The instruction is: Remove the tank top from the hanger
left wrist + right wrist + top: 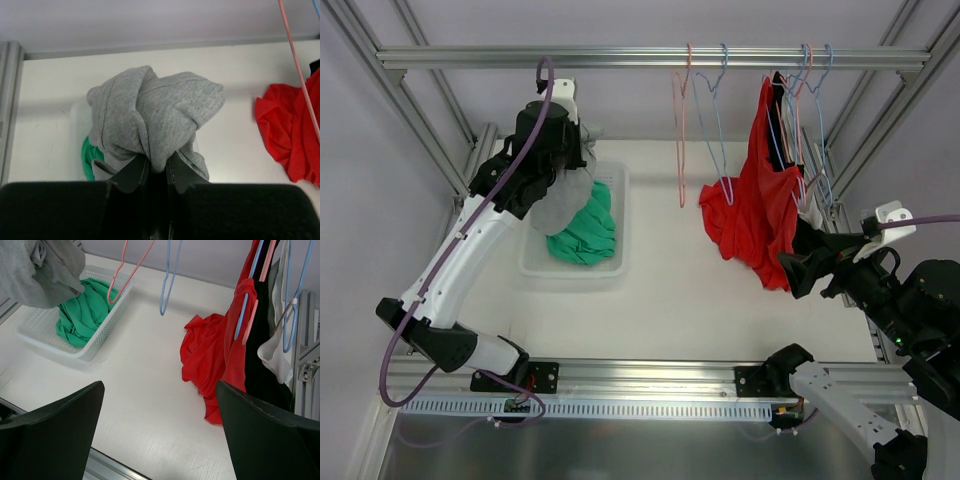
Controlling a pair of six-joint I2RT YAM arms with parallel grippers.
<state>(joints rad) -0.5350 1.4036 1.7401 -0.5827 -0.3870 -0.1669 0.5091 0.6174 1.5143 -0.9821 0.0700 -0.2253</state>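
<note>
Right gripper (157,405): jaws are seen spread wide with nothing between them; it is held high at the right, aimed across the table (670,290) towards the red garment.
Red garment (207,352): hung from a loaded hanger (243,315) at the right; its lower part is slumped on the table, just beside the right gripper (810,265).
Basket (622,225): set on the table at the left, with a green garment (585,232) lying inside.
Left gripper (157,172): clenched on a bunched fold of the grey tank top; it is raised at the far left, above the basket.
Grey tank top (150,115) (560,185): free of any hanger, hung in a crumpled ball from the left gripper, over the far part of the basket.
Bare hangers: a pink hanger (682,180) and a blue hanger (163,312) are hung from the rail (570,57) at the far middle, nothing on them.
Step in hand: removal is judged done; the tank top is judged to be on its way into the basket.
Next move: the jaws are to be opened so the tank top is dropped inside the rim.
Hard to make out: whether the tank top touches the green garment cannot be told. How many garments hang at the far right is unclear, though black and white cloth is glimpsed behind the red.
</note>
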